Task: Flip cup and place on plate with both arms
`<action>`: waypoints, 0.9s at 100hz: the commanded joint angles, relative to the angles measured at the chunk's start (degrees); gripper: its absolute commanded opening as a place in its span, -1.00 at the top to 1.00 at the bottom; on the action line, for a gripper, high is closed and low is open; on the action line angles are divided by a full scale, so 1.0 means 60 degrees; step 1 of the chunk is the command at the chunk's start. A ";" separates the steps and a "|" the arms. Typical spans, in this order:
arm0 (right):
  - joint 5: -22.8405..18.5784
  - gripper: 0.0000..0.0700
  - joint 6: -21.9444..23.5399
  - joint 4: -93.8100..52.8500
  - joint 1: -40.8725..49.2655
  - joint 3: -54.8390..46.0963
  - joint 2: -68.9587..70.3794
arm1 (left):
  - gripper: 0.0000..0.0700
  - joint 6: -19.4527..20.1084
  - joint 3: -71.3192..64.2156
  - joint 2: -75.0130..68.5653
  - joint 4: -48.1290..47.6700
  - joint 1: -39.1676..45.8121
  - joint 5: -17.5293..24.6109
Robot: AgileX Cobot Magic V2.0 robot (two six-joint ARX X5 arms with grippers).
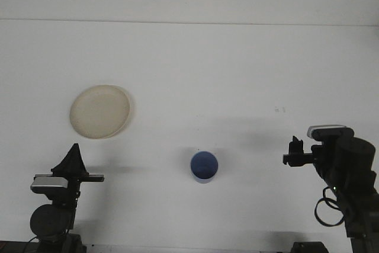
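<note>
Flip apparently done: blue cup point(204, 166) standing mouth-up on the bare table, at four o'clock from the cream plate point(100, 111) and well apart, untouched by either gripper, jaw state indiscernible; transfer to plate remaining.

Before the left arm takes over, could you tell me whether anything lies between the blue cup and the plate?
Nothing visible does. The blue cup stands alone on the white table, and the stretch up-left to the plate is bare. The left gripper sits below the plate, off that line.
</note>
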 commanded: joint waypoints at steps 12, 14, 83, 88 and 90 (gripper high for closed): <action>-0.0007 -0.40 -0.0219 0.2051 0.0000 -0.1931 -0.1257 | 0.97 0.0047 -0.0189 -0.0007 0.0160 -0.0007 0.0040; -0.0004 -0.40 -0.0219 0.2262 0.0000 -0.2157 -0.1395 | 0.97 0.0047 -0.0189 -0.0007 0.0160 -0.0007 0.0040; -0.0036 -0.40 0.0047 0.3938 0.0069 -0.3515 -0.2812 | 0.97 0.0007 -0.0098 -0.0007 0.0379 -0.0007 0.0040; -0.0036 -0.40 0.0047 0.3952 0.0069 -0.3515 -0.2812 | 0.97 0.0011 0.0069 -0.0004 0.0295 -0.0007 0.0040; -0.0040 -0.40 0.0047 0.3956 0.0069 -0.3515 -0.2812 | 0.97 0.0007 0.0171 -0.0004 0.0208 -0.0007 0.0040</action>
